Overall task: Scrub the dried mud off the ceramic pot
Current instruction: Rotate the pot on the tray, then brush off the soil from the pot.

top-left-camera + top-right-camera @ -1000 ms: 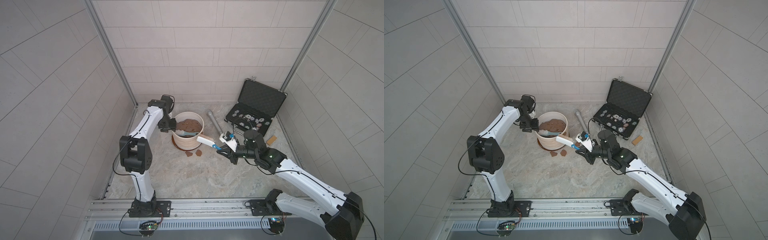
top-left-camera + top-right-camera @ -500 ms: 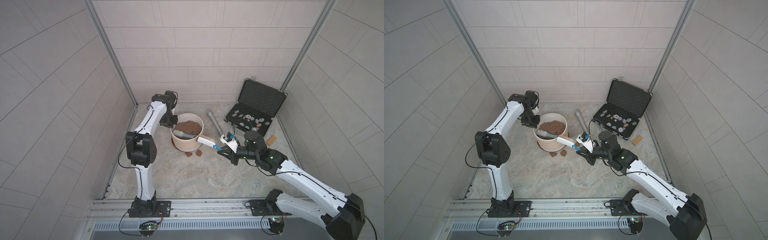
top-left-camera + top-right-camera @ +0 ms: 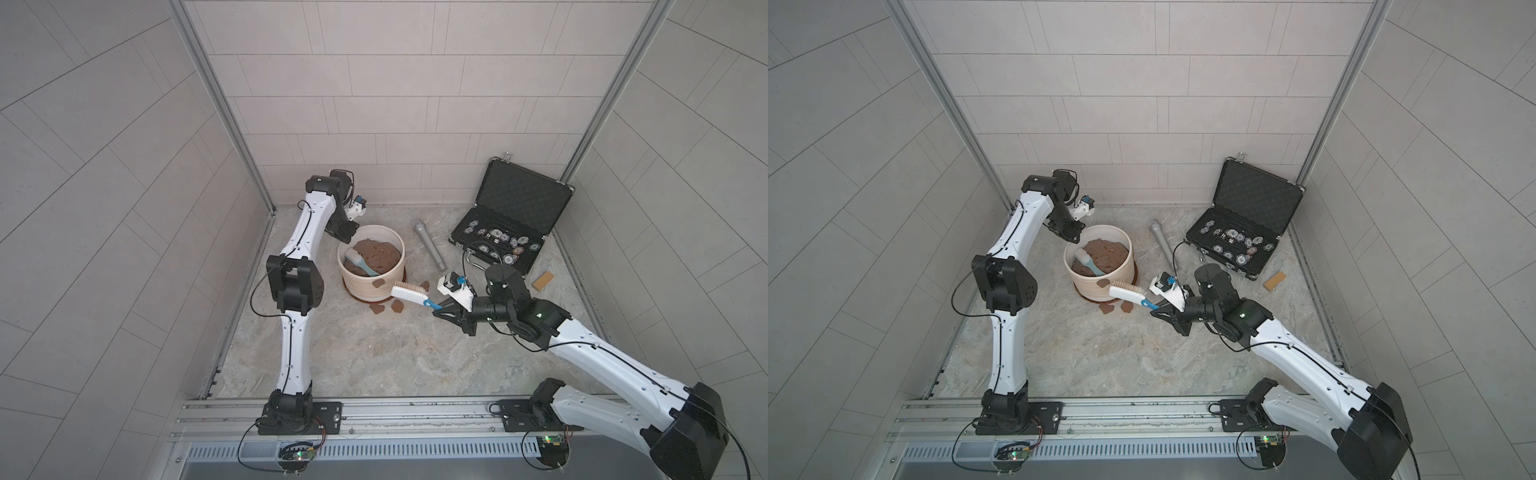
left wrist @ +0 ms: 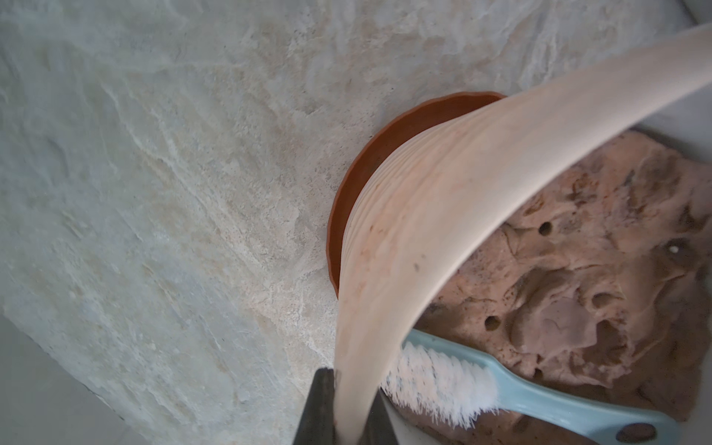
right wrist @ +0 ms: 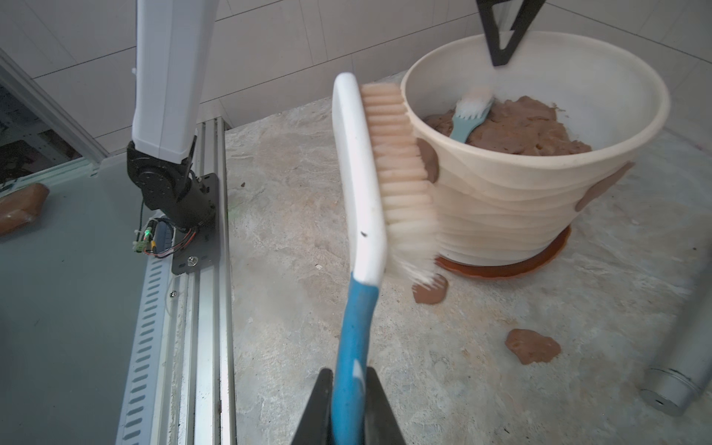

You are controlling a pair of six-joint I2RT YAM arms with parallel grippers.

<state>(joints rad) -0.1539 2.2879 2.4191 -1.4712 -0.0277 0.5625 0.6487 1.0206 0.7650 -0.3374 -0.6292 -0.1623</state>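
The ribbed cream ceramic pot [image 3: 370, 286] [image 3: 1100, 286] stands on its terracotta saucer [image 5: 501, 267] in both top views. My left gripper [image 3: 347, 237] [image 4: 345, 408] is shut on the pot's back-left rim, one finger inside and one outside. My right gripper [image 3: 442, 309] [image 5: 348, 404] is shut on the blue handle of a white scrub brush [image 3: 409, 294] [image 5: 362, 185]. Its bristles press the pot's near side beside a dried mud patch [image 5: 429, 160]. Another patch [image 5: 601, 185] clings to the wall. Three mud flakes [image 3: 377, 308] [image 3: 397, 306] lie on the floor.
Brown soil [image 3: 376, 255] and a small light-blue brush [image 3: 361, 266] lie inside the pot. A metal cylinder [image 3: 429, 245] lies right of it. An open black case [image 3: 511, 220] with chips stands at the back right, with a tan block [image 3: 543, 281] near it.
My left arm swung toward the back and its jaws turned the pot clockwise by its rim. The brush head slid slightly lower along the pot's side.
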